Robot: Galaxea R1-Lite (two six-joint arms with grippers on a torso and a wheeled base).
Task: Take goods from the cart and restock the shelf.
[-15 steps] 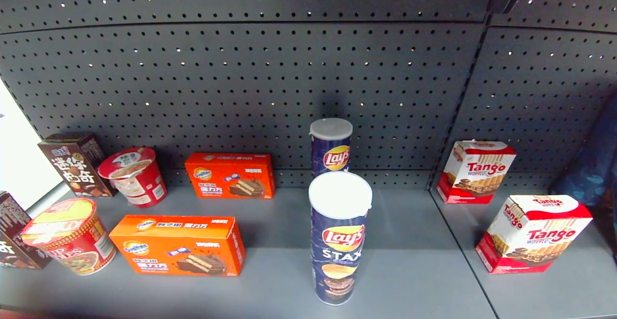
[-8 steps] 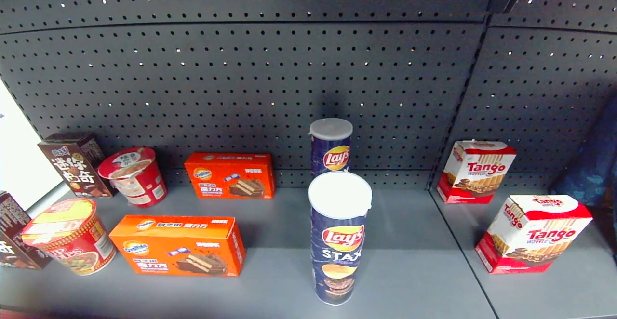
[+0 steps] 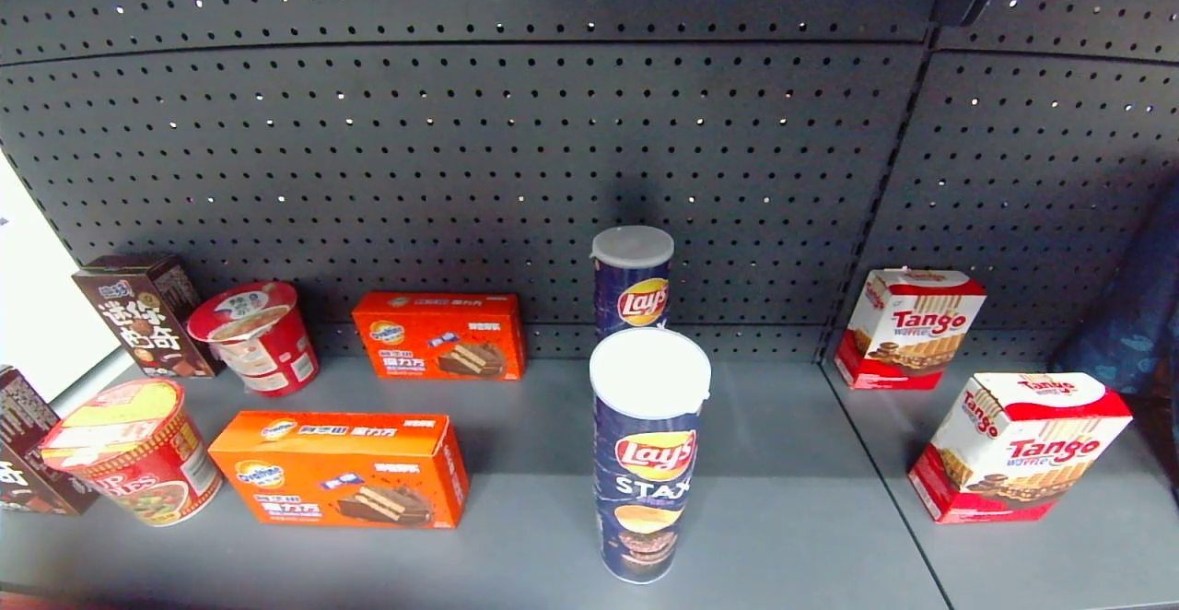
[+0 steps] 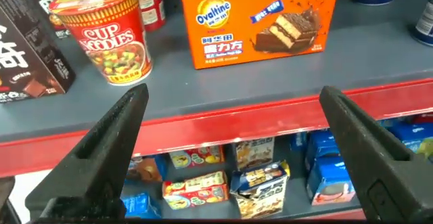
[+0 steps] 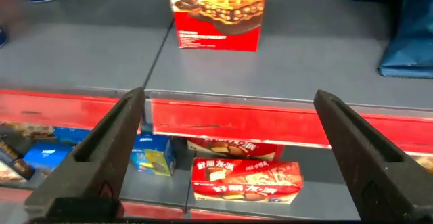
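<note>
The grey shelf (image 3: 783, 518) holds two tall blue chip cans (image 3: 649, 453), two orange cake boxes (image 3: 341, 467), two red cup noodles (image 3: 134, 449), brown boxes (image 3: 143, 313) and two red-and-white wafer boxes (image 3: 1018, 444). My left gripper (image 4: 233, 99) is open and holds nothing. It hangs in front of the shelf's red front edge (image 4: 223, 122), facing a cup noodle (image 4: 105, 38) and an orange box (image 4: 260, 21). My right gripper (image 5: 230, 97) is open and holds nothing, just off the red edge (image 5: 230, 119) and facing a wafer box (image 5: 218, 14).
A dark pegboard wall (image 3: 516, 149) backs the shelf. Bare shelf floor lies between the chip cans and the wafer boxes. A lower shelf carries packed snacks (image 4: 257, 180) and red boxes (image 5: 247, 176). A blue object (image 5: 413, 28) sits at the shelf's far right.
</note>
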